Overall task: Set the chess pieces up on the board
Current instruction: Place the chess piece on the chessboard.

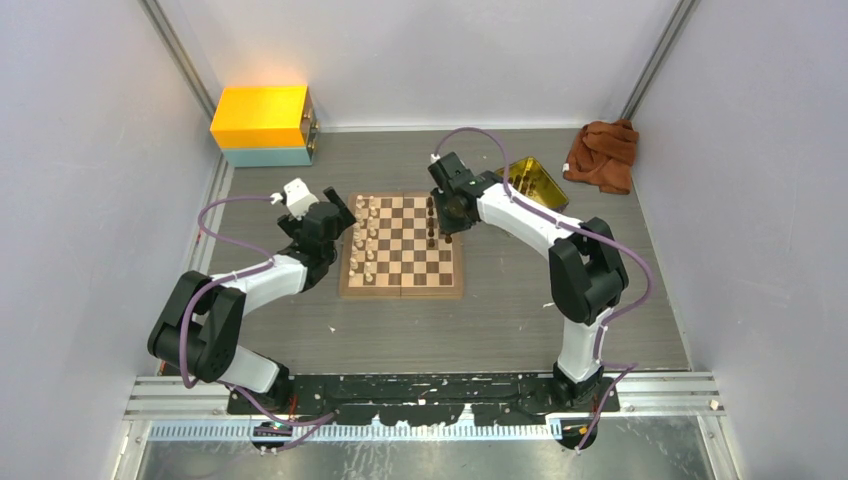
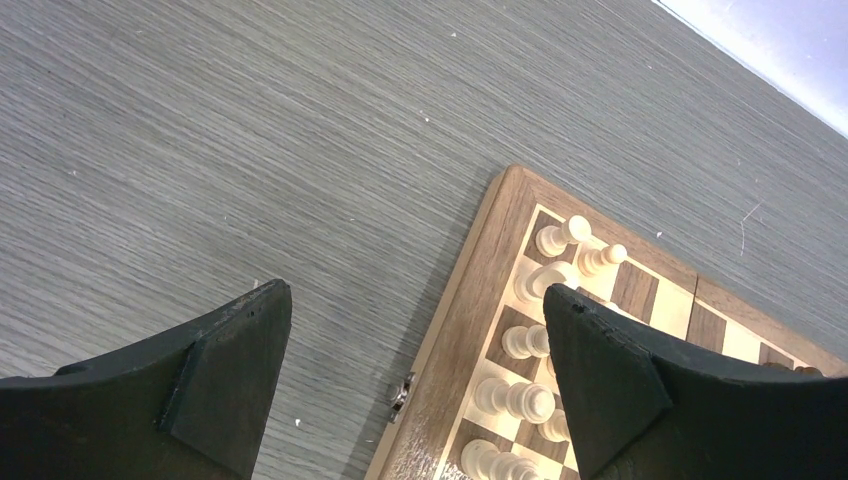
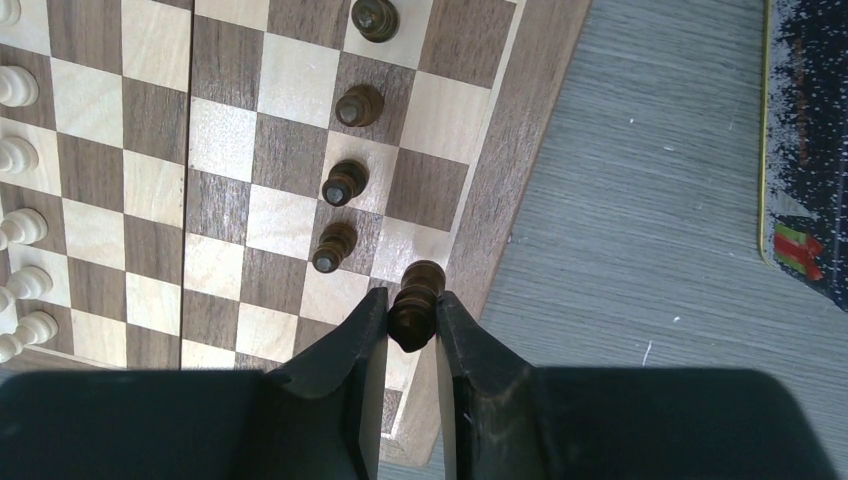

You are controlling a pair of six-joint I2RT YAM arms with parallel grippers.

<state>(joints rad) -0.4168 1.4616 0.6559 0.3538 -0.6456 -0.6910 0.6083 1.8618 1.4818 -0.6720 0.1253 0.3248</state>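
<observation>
Across the middle of the overhead frame stretches the grey worktop, with the left arm bending up from the lower left and the right arm from the lower right, both reaching toward the centre. Between them lies the board, flat and square, slightly above the frame's middle. A yellow box on a pale blue base stands in the upper left, a crumpled brown cloth lies in the upper right, and a yellow tray sits just left of the cloth, partly under the right arm. The left pincer hovers at the board's left edge with its fingers spread wide and nothing between them; in its wrist view one finger is over bare worktop and the other over the board's squares and cream pieces. The right pincer is over the board's right side, pinching a single dark piece by its top; whether the piece's base touches the board cannot be told. Above it in that wrist view, four dark pieces stand in a line on the second column from the border. Cream pieces stand in two rows along the board's left side.
</observation>
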